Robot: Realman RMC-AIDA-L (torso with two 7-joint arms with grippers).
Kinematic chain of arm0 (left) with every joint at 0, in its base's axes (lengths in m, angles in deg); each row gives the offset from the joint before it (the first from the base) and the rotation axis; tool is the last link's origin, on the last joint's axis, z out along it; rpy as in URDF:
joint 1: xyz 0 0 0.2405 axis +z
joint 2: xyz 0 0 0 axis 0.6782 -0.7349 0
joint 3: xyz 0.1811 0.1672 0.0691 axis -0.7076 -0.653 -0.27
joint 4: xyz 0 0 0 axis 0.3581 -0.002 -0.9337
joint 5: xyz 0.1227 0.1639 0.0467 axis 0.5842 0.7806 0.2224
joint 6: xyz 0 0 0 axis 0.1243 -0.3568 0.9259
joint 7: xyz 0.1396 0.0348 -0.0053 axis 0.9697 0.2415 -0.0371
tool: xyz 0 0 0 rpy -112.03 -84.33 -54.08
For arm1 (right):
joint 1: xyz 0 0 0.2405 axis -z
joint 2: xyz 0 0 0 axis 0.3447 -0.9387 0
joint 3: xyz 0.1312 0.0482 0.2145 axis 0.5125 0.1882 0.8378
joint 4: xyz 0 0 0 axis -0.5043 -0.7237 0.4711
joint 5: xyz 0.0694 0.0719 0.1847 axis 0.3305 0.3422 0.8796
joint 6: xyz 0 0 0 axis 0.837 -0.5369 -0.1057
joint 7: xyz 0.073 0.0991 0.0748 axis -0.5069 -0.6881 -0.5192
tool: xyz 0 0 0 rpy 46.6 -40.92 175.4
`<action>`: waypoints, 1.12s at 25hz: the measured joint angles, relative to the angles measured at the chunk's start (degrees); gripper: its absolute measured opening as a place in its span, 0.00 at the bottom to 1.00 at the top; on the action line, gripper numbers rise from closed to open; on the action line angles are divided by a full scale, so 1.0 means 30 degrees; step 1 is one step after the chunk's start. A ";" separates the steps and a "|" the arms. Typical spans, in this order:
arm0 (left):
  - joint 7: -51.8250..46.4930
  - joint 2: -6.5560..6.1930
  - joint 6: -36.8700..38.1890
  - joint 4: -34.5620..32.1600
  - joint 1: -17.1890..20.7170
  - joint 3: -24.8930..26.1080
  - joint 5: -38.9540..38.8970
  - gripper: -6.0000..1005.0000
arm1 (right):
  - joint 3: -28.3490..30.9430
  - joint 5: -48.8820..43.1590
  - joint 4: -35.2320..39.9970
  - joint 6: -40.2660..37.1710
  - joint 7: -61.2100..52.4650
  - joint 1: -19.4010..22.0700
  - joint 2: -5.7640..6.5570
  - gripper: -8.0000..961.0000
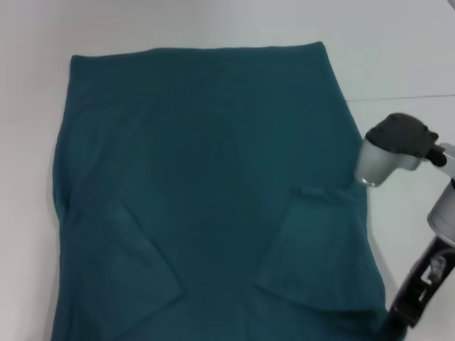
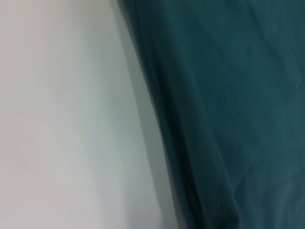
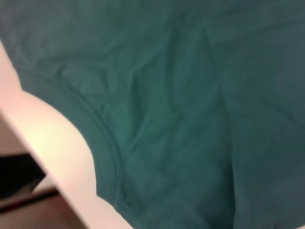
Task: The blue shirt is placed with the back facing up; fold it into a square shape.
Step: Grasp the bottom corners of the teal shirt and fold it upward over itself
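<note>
The blue shirt (image 1: 206,185) lies spread flat on the white desk (image 1: 28,142), filling most of my head view from nine o'clock across to about three, its straight hem running along the twelve o'clock side. Both sleeves look already turned in onto the body: one flap at about seven o'clock, the other at about five.

My left gripper is not in the head view; its wrist camera shows only the shirt's long side edge against bare desk, so I cannot tell how its fingers stand. My right arm (image 1: 416,206) stands at about four o'clock, just beside the shirt's right edge. I cannot tell how open its gripper is either. Its wrist camera looks down on the ribbed neckline (image 3: 102,143) close to the desk's near edge.

I judge this cloth light, soft and limp. It should sag and wrinkle when lifted, and slide easily on the smooth desk. I would pinch it at the near corners, both layers together, beside the collar. Nothing else sits on the desk; only my own right arm crowds the fabric.
</note>
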 joint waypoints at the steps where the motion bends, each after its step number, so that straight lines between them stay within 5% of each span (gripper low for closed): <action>1: -0.0007 0.0013 0.0412 0.0000 0.0009 0.0000 0.0263 0.04 | -0.0270 0.0006 0.0001 -0.0190 0.0121 0.0065 -0.0011 0.08; 16: -0.0112 0.0089 0.4893 0.0070 0.0516 -0.0416 0.1043 0.04 | -0.4153 0.2518 -0.0587 -0.0529 0.0153 0.1189 0.0438 0.08; 22: 0.0153 0.0004 0.4904 0.0177 0.0074 -0.0288 0.0899 0.04 | -0.2276 0.2548 0.0297 -0.0418 0.0712 0.1171 0.0591 0.08; 28: 0.0297 -0.0718 0.4783 0.0077 -0.1237 0.1858 0.0063 0.04 | 0.2842 0.2629 0.0751 -0.0150 0.1946 -0.0088 0.0891 0.08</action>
